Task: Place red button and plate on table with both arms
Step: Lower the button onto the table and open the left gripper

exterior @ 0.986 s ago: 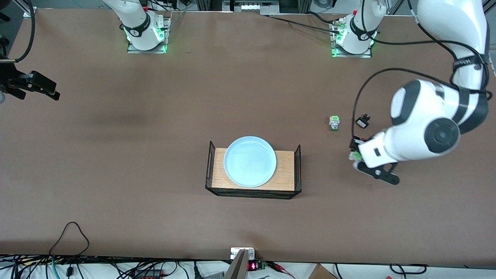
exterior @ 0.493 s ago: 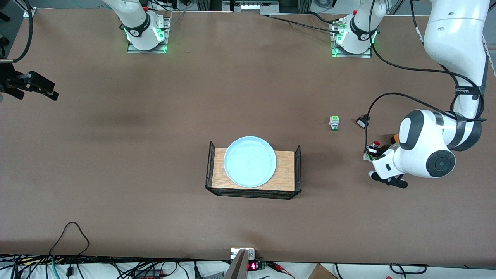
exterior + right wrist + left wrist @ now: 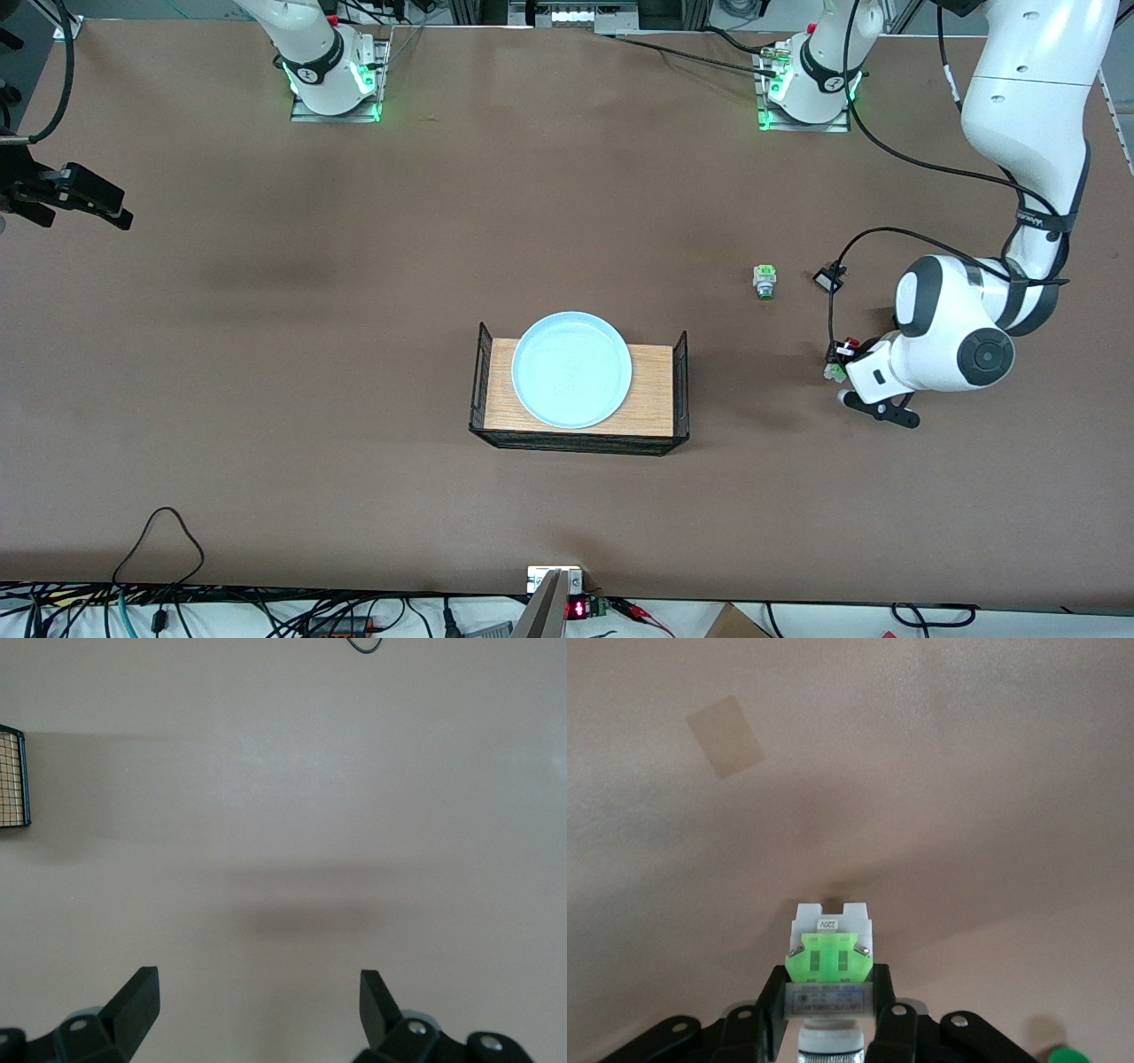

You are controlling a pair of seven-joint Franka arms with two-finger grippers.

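Observation:
My left gripper is shut on the red button, low over the brown table near the left arm's end. In the left wrist view the gripper clamps the button's white and light-green body between its black fingers; I cannot tell if it touches the table. The pale-blue plate lies on the wooden tray at the table's middle. My right gripper is open and empty, waiting at the right arm's end; the right wrist view shows it over bare tabletop.
The wooden tray has black wire ends; one wire end shows in the right wrist view. A green-capped switch and a small black part lie farther from the camera than my left gripper.
My left gripper, still holding the red button, has shifted toward the left arm's end of the table, and the arm's upper links have swung toward the camera. The right arm has barely moved.

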